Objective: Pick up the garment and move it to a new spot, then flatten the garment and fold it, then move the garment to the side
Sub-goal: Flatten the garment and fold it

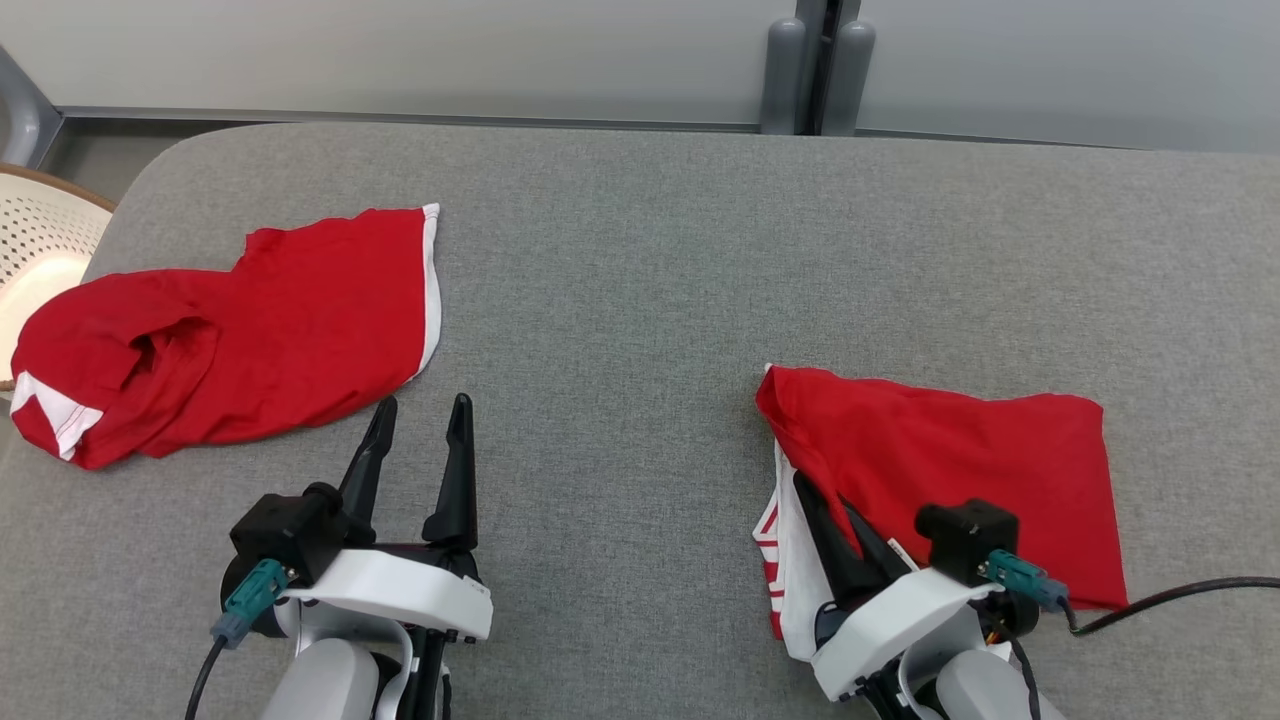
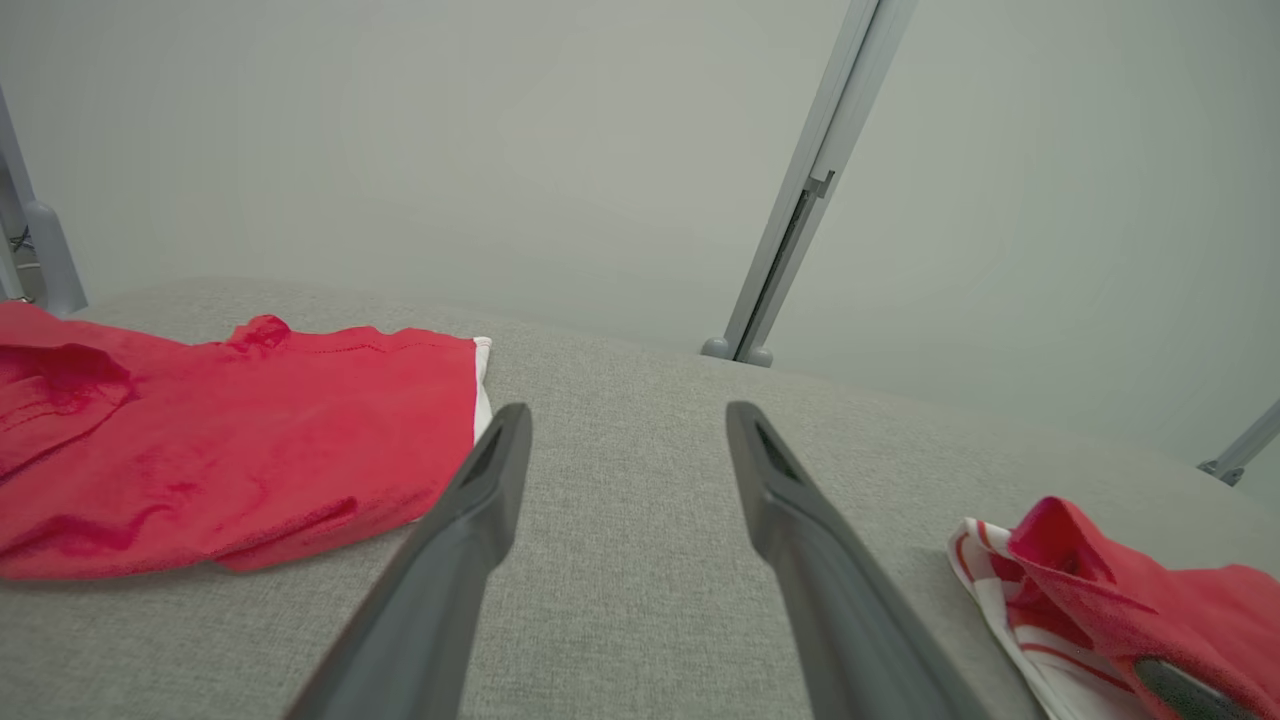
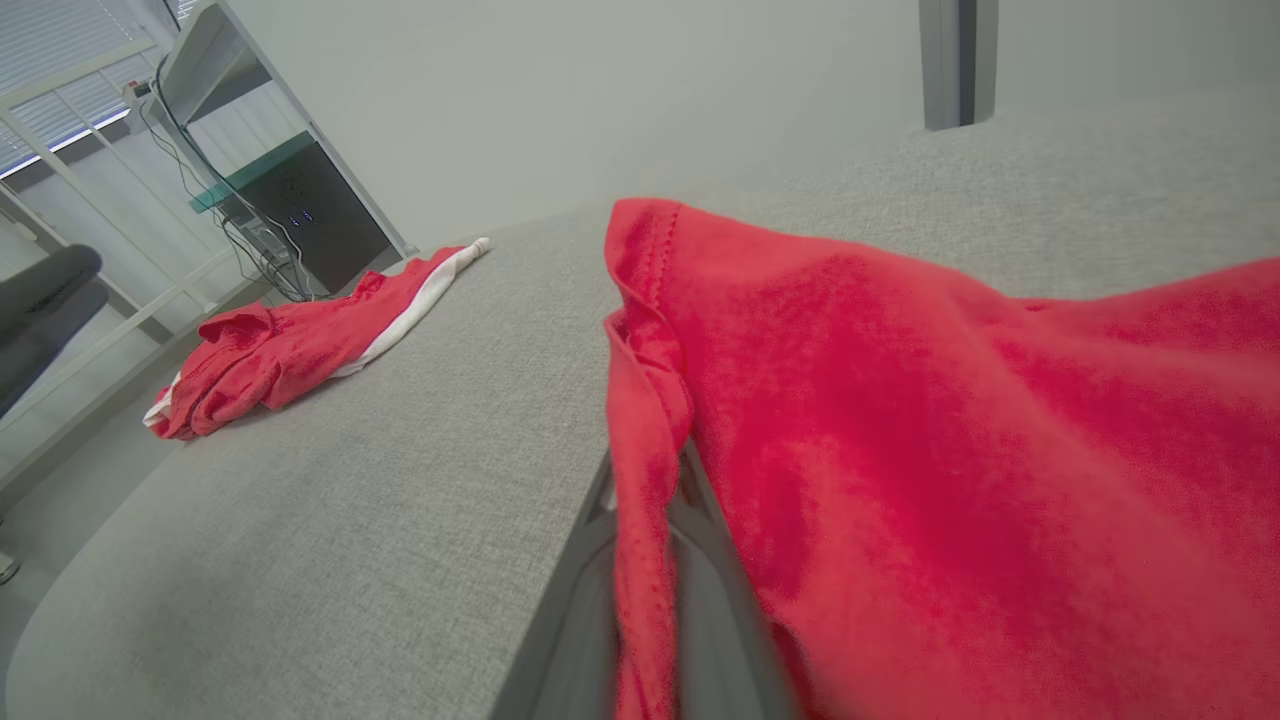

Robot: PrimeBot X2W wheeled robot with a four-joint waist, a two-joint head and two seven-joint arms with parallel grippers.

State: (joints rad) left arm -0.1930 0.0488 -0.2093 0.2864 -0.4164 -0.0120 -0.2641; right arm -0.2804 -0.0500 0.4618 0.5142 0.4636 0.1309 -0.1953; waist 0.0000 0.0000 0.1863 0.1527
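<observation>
Head view: your left gripper [image 1: 425,400] hovers at 7 o'clock over the grey table [image 1: 640,250], its two dark fingers spread wide with nothing between them. Its tips stop just short of the second garment [image 1: 270,320], a rumpled red piece with white trim lying at 9 o'clock, whose far end reaches the table's edge beside a pale basket [image 1: 40,220]. Your right gripper [image 1: 822,492] at 5 o'clock has its fingers closed on the near left edge of the garment [image 1: 950,470] — a red piece lying roughly flat at 4 o'clock, white striped cloth showing under that edge. A black cable [image 1: 1180,590] runs off to 3 o'clock.

Left wrist view: the left gripper [image 2: 628,410] stands fully open over bare table [image 2: 620,600]. The second garment [image 2: 250,440] lies at 9 o'clock, just beside the left finger; the garment [image 2: 1150,590] sits at 4 o'clock, well apart. A grey post [image 2: 800,200] rises at 1 o'clock beyond the table.

Right wrist view: the right gripper [image 3: 648,480] is blurred, yet you can see a fold of the garment [image 3: 950,450] pinched between its fingers, the red cloth spreading toward 3 o'clock. The second garment [image 3: 300,340] lies at 10 o'clock across open table [image 3: 350,560].
</observation>
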